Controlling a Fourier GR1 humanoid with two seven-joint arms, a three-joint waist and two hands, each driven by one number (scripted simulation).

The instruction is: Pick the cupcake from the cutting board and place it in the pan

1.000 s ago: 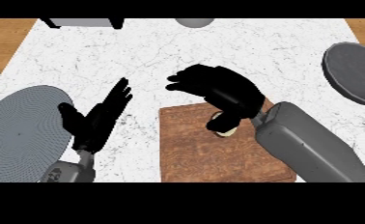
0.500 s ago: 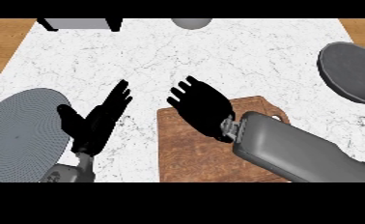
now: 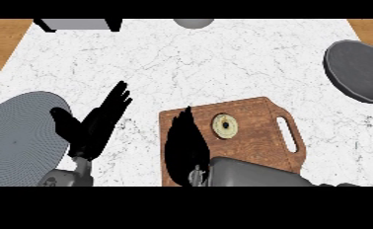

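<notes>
- Grey ribbed plate [image 3: 25, 139] at the far left edge, just left of the left hand, rim close beside the thumb
- Black left hand [image 3: 94, 127] low over the white marble counter [image 3: 218, 65], resting with fingers straight and pointing up, slightly spread, thumb out to the left, holding nothing
- Brown wooden cutting board [image 3: 255, 149] right of the left hand and apart from it, lying under the right hand, handle slot on its right side
- Black right hand [image 3: 186, 141] over the board's left part, fingers straight and pressed together, pointing away, gripping nothing; grey forearm [image 3: 251, 173] behind it at the lower edge
- Cupcake [image 3: 224, 126] upright on the board, just right of the right hand's fingers, not touching them
- Dark grey pan [image 3: 353, 70] well to the right of the right hand and farther away, cut by the right edge
</notes>
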